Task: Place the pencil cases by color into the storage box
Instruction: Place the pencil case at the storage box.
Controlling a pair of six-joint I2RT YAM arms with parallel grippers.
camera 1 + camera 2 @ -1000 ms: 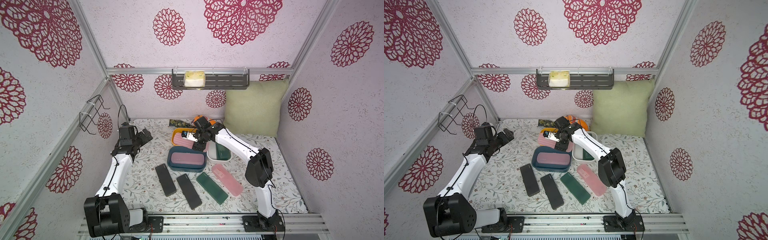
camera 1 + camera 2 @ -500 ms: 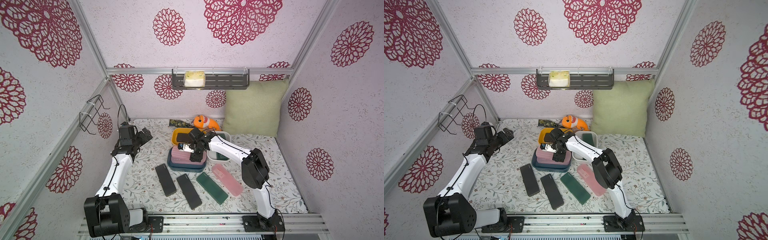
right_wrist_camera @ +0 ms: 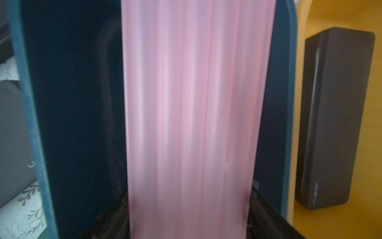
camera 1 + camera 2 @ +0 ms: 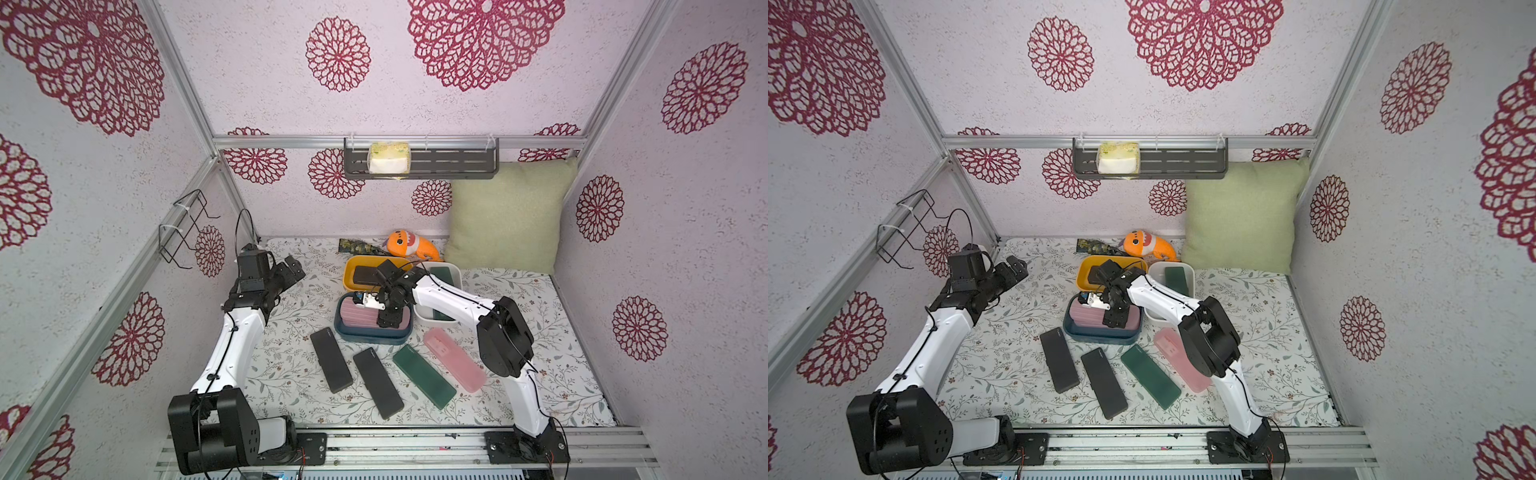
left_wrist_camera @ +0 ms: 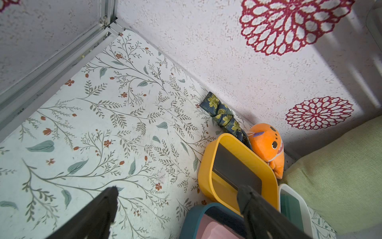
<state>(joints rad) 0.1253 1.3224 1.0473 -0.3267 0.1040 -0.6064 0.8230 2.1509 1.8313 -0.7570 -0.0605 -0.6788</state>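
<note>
We hold a pink pencil case [image 4: 356, 319] in the blue tub [image 4: 370, 338].
In both top views our right fingers [image 4: 390, 319] are clamped on its end, while our left fingers [image 4: 293, 267] hang spread apart over the tabletop [image 4: 286, 374] near the left wall; a loose black case [image 4: 331, 360], a second black case [image 4: 378, 383], a green case [image 4: 424, 376] and another pink case [image 4: 454, 359] lie before the tub. The left wrist view shows the left fingers [image 5: 99, 211] wide apart, with the yellow tub [image 5: 206, 171] and its black case [image 5: 235, 169] beyond. The right wrist view shows the pink pencil case [image 3: 190, 103] gripped on both sides, within the blue tub [image 3: 26, 103].
</note>
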